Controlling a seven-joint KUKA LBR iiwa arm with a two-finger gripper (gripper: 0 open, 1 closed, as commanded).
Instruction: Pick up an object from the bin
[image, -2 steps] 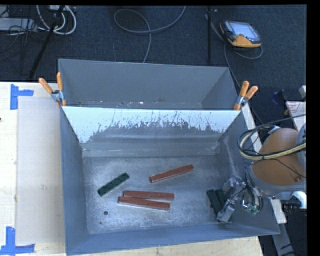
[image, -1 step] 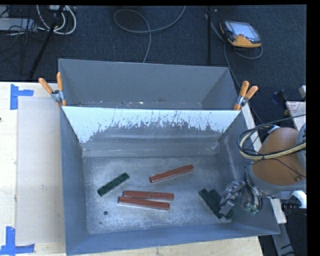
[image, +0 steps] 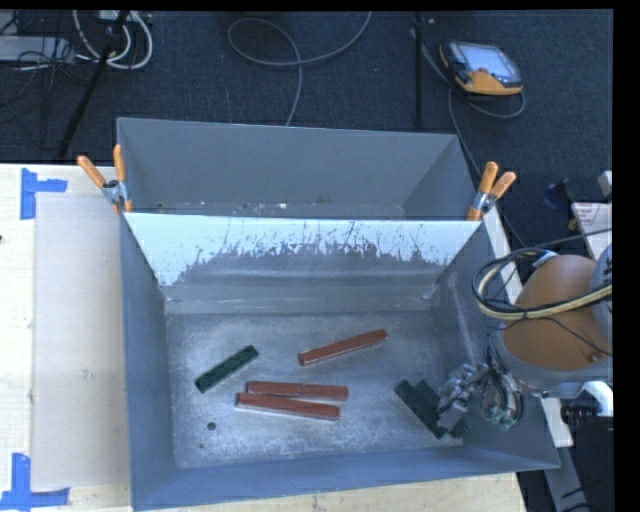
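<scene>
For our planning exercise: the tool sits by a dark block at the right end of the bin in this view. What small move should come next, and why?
Probably a slight shift away from the bin's right wall, centring the tool over the dark green block. The tool sits at the block's right end, close to that wall, while most of the block lies further left.

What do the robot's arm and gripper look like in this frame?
The wrist carries a rounded orange-brown cover, with black and pale yellow cables looped around its left side. The gripper is a small cluster of grey metal parts with darker pieces and thin wires where it joins the wrist.
</scene>
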